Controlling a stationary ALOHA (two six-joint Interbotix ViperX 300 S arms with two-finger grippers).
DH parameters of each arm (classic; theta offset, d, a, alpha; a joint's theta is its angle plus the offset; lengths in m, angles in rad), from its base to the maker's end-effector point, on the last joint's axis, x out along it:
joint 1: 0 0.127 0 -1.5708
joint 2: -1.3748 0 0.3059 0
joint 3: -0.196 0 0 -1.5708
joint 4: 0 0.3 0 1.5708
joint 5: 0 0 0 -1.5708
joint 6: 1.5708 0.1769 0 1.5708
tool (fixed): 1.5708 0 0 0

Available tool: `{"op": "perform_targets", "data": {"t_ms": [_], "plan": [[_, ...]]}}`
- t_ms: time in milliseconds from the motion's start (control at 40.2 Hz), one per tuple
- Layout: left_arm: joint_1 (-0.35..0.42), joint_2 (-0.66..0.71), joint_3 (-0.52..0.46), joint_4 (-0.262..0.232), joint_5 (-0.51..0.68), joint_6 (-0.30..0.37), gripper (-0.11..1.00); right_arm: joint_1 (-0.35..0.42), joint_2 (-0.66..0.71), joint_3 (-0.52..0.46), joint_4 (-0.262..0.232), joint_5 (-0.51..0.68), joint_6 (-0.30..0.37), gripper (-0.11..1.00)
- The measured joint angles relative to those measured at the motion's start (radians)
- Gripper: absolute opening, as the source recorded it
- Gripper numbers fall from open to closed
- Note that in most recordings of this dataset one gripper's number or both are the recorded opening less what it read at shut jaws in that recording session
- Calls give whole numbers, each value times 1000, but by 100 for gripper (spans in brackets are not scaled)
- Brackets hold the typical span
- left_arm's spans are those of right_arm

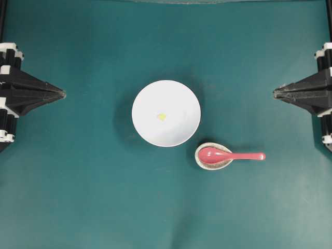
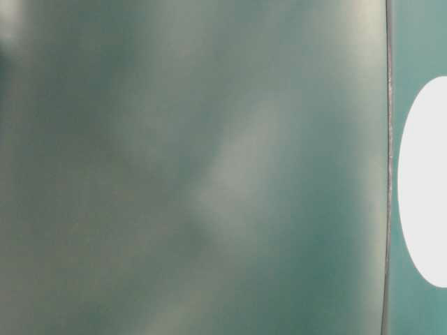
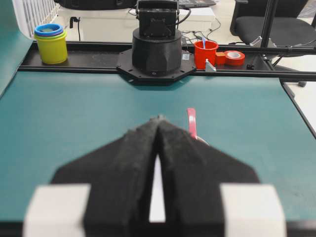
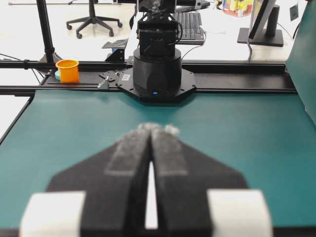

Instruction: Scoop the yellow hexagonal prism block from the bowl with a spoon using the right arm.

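A: Where is the yellow block now?

B: It lies inside the white bowl, near the middle of the bottom, a little to the left. Nothing else is in the bowl.

A: And the spoon?

B: The pink spoon rests just beside the bowl, at its lower right in the overhead view. Its scoop sits in a small speckled spoon rest, and the handle points to the right, out over the green desk. I think it is laid this way so that the right arm can take the handle easily from its own side.

A: What do the arms do?

B: Both wait at the edges of the desk, well apart from the bowl and the spoon. The right pincer is pressed together and holds nothing. The left pincer is also pressed together and empty; both wrist views show the two fingers meeting at the tips.

A: So the scooping has not begun?

B: In my judgement no. The spoon is untouched and the block is not yet lifted. The right pincer must first spread and reach the handle.
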Motion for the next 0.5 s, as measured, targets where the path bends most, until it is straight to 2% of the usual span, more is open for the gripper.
{"op": "perform_targets", "data": {"t_ms": [50,124,323,398,497], "plan": [[0,0,-6,5,52,-5,2,0,3,0,0,2,2,-1],[0,2,-11,6,86,-6,0,0,5,-6,2,14,3,-1],[0,2,-15,6,97,-6,0,0,6,-18,2,15,3,0],[0,2,-15,6,101,-6,0,0,6,-18,2,18,5,6],[0,0,-15,6,109,-6,0,0,6,-18,3,21,6,21]]}}
